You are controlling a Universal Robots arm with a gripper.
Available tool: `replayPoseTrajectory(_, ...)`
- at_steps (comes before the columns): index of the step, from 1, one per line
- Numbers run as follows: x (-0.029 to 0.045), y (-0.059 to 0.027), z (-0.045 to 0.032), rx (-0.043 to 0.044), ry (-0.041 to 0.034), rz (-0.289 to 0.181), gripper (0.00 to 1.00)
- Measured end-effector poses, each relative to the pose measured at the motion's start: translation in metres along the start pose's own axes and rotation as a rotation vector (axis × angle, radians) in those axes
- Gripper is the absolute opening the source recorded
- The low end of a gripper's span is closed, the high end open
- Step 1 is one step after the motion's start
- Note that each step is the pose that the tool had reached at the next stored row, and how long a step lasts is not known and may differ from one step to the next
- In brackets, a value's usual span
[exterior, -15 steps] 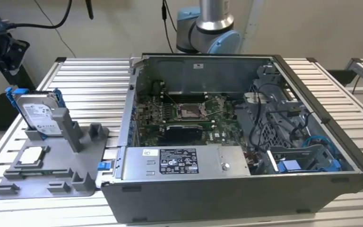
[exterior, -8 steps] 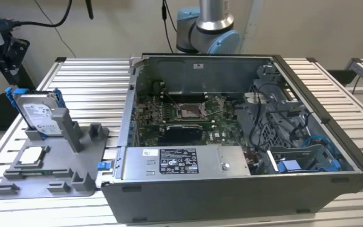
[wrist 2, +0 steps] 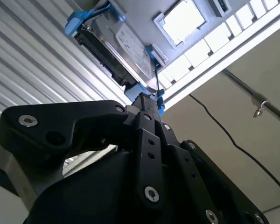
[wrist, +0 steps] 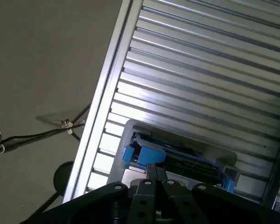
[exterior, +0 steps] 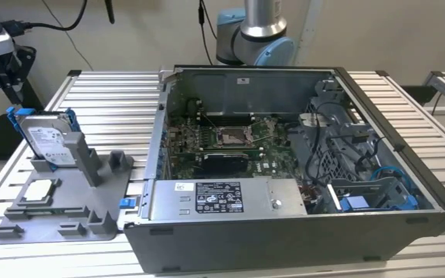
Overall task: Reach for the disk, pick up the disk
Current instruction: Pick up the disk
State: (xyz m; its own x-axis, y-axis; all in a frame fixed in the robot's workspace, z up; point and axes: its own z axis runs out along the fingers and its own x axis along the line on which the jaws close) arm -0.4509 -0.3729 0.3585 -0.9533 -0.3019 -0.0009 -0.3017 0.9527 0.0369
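Exterior view: disk [exterior: 48, 139] stands on edge at 9 o'clock of the computer case [exterior: 245, 249]. Likely dense, rigid, shock-sensitive; clamp its flat faces. Gripper [wrist: 156, 168] appears closed, empty.

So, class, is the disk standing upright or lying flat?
Upright: in the exterior view the disk stands on edge in a slot of the grey holder, its labelled face vertical.

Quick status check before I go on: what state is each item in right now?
disk: upright in the grey holder, not gripped.
gripper: clear of the disk, pointed at it.
chip: lying flat in the grey holder.
computer case: on its side, open.
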Motion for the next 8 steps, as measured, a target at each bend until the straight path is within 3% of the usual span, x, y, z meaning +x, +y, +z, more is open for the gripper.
replayPoseTrajectory(8,0.0000,0.0000,0.0000,-0.0001,0.0054,-0.145,0.00)
